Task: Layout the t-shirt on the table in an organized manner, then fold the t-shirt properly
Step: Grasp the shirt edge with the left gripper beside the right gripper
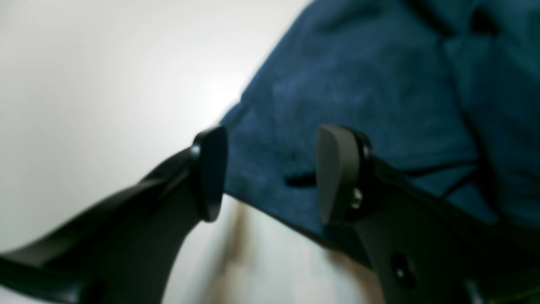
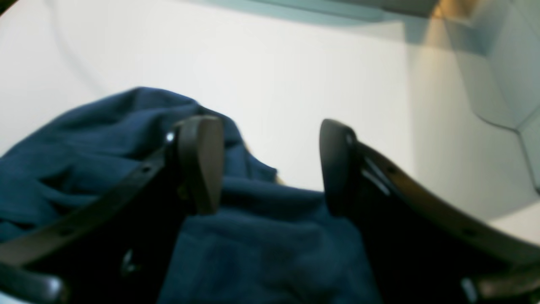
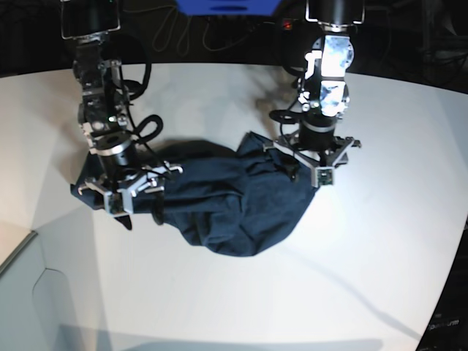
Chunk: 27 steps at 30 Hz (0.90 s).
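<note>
Navy t-shirt [image 3: 219, 201] lies crumpled mid-table [image 3: 380, 256]; right gripper [image 2: 270, 169] gapes over its near-left edge, left gripper [image 1: 270, 173] gapes empty at its far-right edge.

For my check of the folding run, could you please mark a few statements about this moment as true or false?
1. The t-shirt lies crumpled on the table. True.
2. The shirt is red. False: it is dark navy blue.
3. The left gripper has its jaws apart over the cloth's edge. True.
4. The right gripper is clamped shut. False: its jaws stand apart above the cloth.
5. The shirt is neatly folded. False: it is a wrinkled heap.
</note>
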### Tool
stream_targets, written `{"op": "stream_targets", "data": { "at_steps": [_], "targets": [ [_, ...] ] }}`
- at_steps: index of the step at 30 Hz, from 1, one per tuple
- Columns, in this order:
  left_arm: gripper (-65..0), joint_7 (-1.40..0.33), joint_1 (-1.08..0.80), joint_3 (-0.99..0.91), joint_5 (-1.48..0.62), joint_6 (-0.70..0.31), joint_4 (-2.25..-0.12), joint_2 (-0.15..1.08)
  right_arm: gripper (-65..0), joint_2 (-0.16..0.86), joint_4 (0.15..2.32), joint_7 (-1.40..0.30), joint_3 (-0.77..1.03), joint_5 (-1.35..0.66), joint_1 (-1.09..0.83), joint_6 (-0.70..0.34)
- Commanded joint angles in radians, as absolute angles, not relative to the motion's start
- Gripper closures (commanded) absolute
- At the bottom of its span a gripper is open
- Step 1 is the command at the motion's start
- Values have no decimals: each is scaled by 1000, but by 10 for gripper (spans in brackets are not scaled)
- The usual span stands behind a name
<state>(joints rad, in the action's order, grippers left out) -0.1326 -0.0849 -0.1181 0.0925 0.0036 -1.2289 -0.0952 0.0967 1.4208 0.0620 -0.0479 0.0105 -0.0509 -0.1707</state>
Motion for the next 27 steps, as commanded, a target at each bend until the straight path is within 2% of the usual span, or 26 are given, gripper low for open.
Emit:
{"op": "stream_targets", "data": {
  "at_steps": [1,12,23,27],
  "targets": [
    [-328,-110,-62,-113,93,5,-1236,-101,-365,108,1442,93,-35,4,-38,-174],
    [-327,-110,-30,-111,93,-1,-1135,-110,-365,114,1443,93,25,4,-64,-174],
    [-323,-110,-33,-111,93,-1,-1148,-122,-365,113,1438,91,25,5,-64,-174],
    [-224,-110,-30,-111,93,-4,-1148,-122,-365,113,1435,91,25,5,-64,-174]
  ]
}}
